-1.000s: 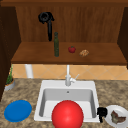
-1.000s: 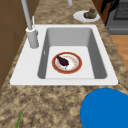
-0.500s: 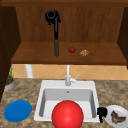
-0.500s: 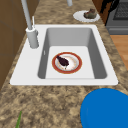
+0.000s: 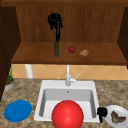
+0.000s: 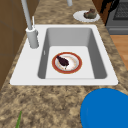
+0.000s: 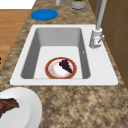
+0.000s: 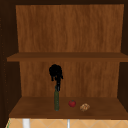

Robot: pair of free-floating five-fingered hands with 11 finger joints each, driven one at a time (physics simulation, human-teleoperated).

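My left hand (image 5: 55, 20) hovers in front of the wooden cabinet's back wall, its fingers hanging down over the top of a tall green bottle (image 5: 56, 48). The bottle stands on the lower shelf (image 5: 35, 56); in the upper view the left hand (image 8: 56, 73) sits right above the bottle (image 8: 56, 100). I cannot tell whether the fingers touch the bottle's neck. My right hand (image 5: 101, 113) floats low at the sink's right front corner, beside a white plate (image 5: 110, 120) with brown food. In the front view this hand (image 6: 109, 6) has loose fingers and holds nothing.
A red fruit (image 5: 72, 49) and a small tan lump (image 5: 84, 52) lie on the shelf to the right of the bottle. The white sink (image 6: 32, 75) holds a red-rimmed plate (image 6: 67, 62) with dark food. A blue plate (image 5: 18, 110) lies on the left counter, with the faucet (image 5: 67, 76) behind the basin.
My left hand has drifted to the right along the cabinet and now hangs over the bottle's top. The right hand has not moved.
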